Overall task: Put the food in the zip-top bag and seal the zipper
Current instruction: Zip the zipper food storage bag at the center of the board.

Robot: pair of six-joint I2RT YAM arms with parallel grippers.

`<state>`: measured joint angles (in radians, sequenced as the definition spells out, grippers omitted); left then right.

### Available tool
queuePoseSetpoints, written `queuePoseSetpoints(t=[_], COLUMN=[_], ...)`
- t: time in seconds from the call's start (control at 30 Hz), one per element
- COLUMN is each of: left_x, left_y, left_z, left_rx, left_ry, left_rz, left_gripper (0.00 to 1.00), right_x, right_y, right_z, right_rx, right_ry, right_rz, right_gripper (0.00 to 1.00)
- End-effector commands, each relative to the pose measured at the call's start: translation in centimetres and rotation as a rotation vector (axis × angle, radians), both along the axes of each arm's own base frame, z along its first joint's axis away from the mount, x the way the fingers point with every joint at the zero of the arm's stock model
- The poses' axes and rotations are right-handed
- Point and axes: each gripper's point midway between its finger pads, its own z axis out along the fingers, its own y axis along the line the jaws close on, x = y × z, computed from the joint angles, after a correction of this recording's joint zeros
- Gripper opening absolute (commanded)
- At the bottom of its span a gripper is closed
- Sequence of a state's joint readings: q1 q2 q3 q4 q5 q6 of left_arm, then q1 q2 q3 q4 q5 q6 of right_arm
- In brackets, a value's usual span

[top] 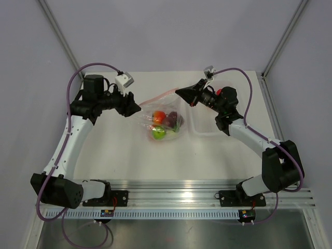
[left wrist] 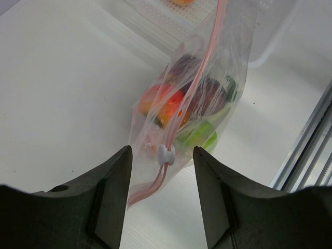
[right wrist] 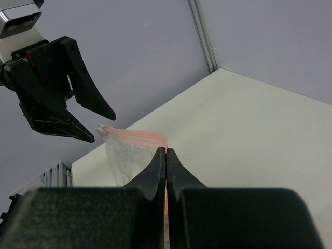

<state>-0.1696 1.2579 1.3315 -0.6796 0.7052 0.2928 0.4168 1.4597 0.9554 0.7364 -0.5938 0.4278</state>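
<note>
Top external view has the zip-top bag (top: 162, 118) lying near the middle of the table (top: 104, 148), between the two grippers and just left of a rigid clear tray (top: 208, 127). The food (top: 165, 124) sits inside the bag, bunched at its near end: a red-orange piece, a dark purple one and a green one show through the plastic. The zipper (left wrist: 201, 72) runs as a pinkish-red strip away from the left wrist camera, with a small white slider (left wrist: 166, 154) on it at the near end. The left gripper (left wrist: 161, 151) has its fingers spread wide on either side of that slider, touching neither it nor the plastic, and holds nothing. From the right wrist, the right gripper (right wrist: 166, 151) has its fingers pressed together on the far end of the zipper, and the strip stretches from there, raised off the table, toward the tips of the left gripper. Whether the strip is pressed closed along its whole length cannot be told.
</note>
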Motion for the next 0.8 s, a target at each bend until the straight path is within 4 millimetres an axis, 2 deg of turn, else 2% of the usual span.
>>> queuePoseSetpoints(t=[0.0, 0.33, 0.47, 0.5, 0.57, 0.77], left_x=[0.6, 0.7, 0.5, 0.4, 0.4, -0.3], left_y=[-0.1, -0.6, -0.7, -0.7, -0.6, 0.0], left_z=[0.0, -0.2, -0.2, -0.3, -0.5, -0.8], left_rx=[0.013, 0.021, 0.025, 0.027, 0.036, 0.065], left_ry=[-0.038, -0.032, -0.029, -0.028, -0.022, -0.038], left_rz=[-0.002, -0.012, -0.023, -0.026, -0.026, -0.027], left_gripper=[0.53, 0.40, 0.21, 0.10, 0.00, 0.00], right_x=[-0.1, -0.1, -0.1, -0.2, 0.0, 0.6], right_y=[0.0, 0.1, 0.0, 0.1, -0.1, -1.5], right_z=[2.7, 2.7, 2.7, 2.7, 3.0, 4.3], right_rx=[0.035, 0.038, 0.037, 0.037, 0.042, 0.099], right_ry=[-0.069, -0.064, -0.064, -0.066, -0.070, -0.107], right_rz=[0.010, 0.014, 0.012, 0.012, -0.005, -0.107], right_gripper=[0.00, 0.00, 0.00, 0.00, 0.00, 0.00])
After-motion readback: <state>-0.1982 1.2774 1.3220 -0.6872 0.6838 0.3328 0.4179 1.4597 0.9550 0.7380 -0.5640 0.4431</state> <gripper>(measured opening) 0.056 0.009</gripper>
